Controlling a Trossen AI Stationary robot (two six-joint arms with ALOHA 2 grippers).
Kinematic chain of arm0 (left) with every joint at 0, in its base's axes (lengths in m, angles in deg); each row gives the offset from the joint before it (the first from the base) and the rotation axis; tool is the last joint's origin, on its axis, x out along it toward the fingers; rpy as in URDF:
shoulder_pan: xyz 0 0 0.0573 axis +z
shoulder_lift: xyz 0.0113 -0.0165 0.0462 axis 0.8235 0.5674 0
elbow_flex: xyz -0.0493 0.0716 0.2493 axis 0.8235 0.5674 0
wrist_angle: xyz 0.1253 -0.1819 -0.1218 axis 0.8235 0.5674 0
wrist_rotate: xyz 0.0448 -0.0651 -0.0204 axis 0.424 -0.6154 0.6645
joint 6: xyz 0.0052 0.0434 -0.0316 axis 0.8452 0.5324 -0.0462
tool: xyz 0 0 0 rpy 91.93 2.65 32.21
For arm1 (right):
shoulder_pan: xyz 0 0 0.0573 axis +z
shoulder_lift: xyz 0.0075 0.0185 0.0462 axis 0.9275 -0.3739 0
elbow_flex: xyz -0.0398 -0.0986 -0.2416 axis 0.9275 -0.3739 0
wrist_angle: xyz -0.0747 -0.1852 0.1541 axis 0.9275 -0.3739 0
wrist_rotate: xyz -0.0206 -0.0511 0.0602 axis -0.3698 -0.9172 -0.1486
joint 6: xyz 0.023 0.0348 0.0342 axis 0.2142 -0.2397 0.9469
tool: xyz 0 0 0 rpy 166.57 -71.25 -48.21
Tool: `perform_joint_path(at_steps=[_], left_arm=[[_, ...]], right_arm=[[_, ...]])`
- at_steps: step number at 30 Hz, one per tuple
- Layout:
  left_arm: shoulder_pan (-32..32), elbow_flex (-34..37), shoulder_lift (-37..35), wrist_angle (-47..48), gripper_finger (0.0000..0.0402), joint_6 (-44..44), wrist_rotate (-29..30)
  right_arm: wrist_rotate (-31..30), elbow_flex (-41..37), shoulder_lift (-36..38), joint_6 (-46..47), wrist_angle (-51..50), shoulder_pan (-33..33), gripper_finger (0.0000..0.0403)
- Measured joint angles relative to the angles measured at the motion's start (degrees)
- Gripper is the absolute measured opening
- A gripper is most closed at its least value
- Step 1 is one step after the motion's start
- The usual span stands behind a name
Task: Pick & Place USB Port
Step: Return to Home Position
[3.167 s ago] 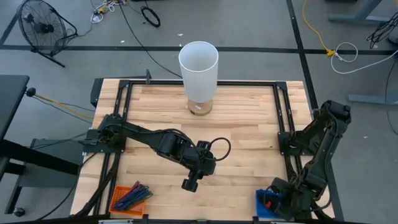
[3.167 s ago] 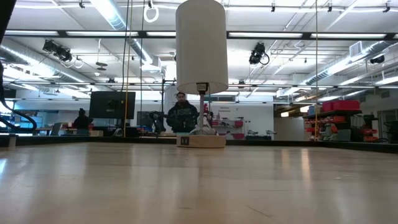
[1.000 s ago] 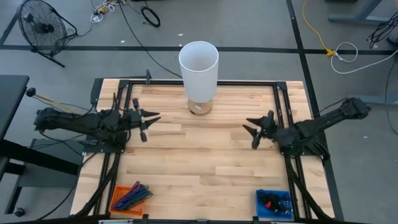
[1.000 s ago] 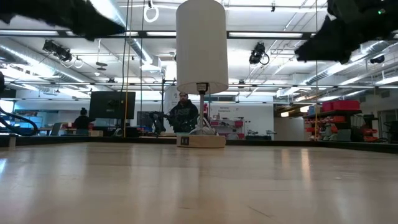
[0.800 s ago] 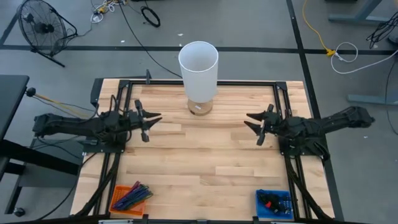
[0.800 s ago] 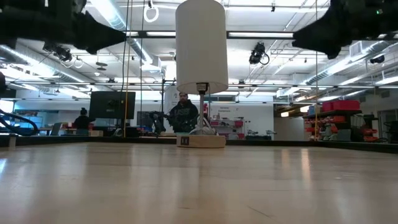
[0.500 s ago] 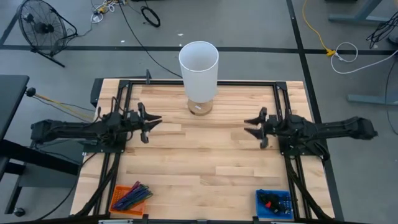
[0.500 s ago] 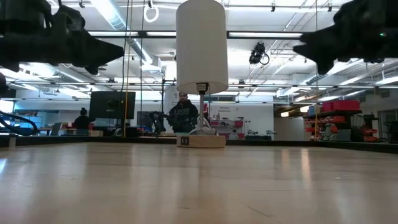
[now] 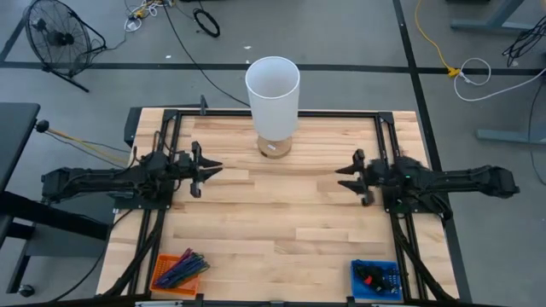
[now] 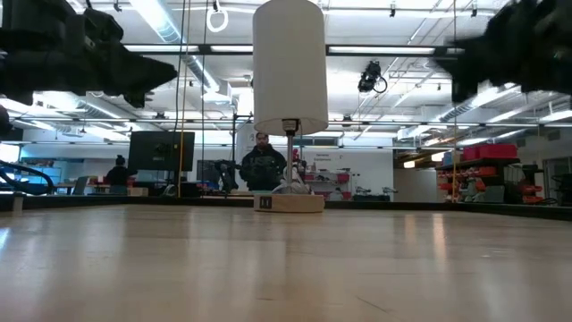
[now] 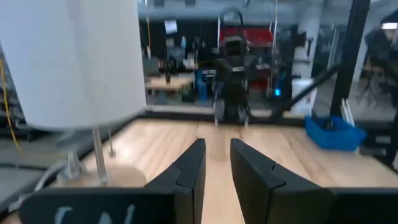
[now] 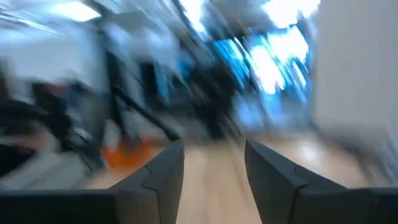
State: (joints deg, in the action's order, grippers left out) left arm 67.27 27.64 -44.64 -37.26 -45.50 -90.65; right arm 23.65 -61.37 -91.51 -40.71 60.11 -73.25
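Two arms, one per side of the table [image 9: 281, 213], both held level well above the table. The left end effector [image 9: 205, 167] is over the left edge and the right end effector [image 9: 348, 177] over the right edge, both at mid-depth, facing each other and well apart. The left one's fingers have a narrow gap with nothing in it; the right one's fingers are set wider, also empty.

We count two bins, both at the near edge: one orange bin [image 9: 159, 273] at the near left corner and one blue bin [image 9: 358, 271] at the near right. The orange one holds a bundle of cables [image 9: 186, 264] in several colours — we cannot count them. The blue one holds dark cable [image 9: 375, 278] with a red bit, number unclear.

One white cylinder [image 9: 272, 85] stands on a stand at the far centre. One fan [image 9: 53, 34] sits on the floor, far left. In the low view we see two people in the room beyond — one person [image 10: 260, 165] behind the stand and another [image 10: 118, 170] off to the left.
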Motion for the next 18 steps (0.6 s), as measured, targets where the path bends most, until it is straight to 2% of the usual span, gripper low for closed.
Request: perform_joint_path(at_steps=[2, 4, 9, 13, 16, 18], left_arm=[[0.00, 0.00, -0.02, -1.99, 0.0078, -0.10, 0.36], [0.00, 0.00, -0.02, -2.18, 0.0078, -0.09, 0.38], [0.00, 0.00, 0.03, -2.06, 0.0078, -1.76, 0.19], [0.00, 0.02, 0.03, -2.06, 0.0078, -0.70, -0.92], [0.00, 0.02, 0.09, -1.90, 0.0078, -1.26, -0.58], [0.00, 0.02, 0.09, -1.59, 0.0078, -1.99, -2.34]], right_arm=[[4.62, -0.03, 1.17, -4.32, 8.32, 1.03, 0.0169], [5.83, 0.07, 2.82, -7.27, 9.91, 1.77, 0.0169], [3.60, -0.09, 8.77, -3.17, -3.10, 4.31, 0.0169], [4.36, -0.05, 14.03, -4.56, -5.28, 8.40, 0.0169], [-0.71, -0.04, 18.02, -6.96, -10.17, 10.17, 0.0169], [-1.89, -0.04, 21.01, -7.83, -13.54, 11.01, 0.0169]])
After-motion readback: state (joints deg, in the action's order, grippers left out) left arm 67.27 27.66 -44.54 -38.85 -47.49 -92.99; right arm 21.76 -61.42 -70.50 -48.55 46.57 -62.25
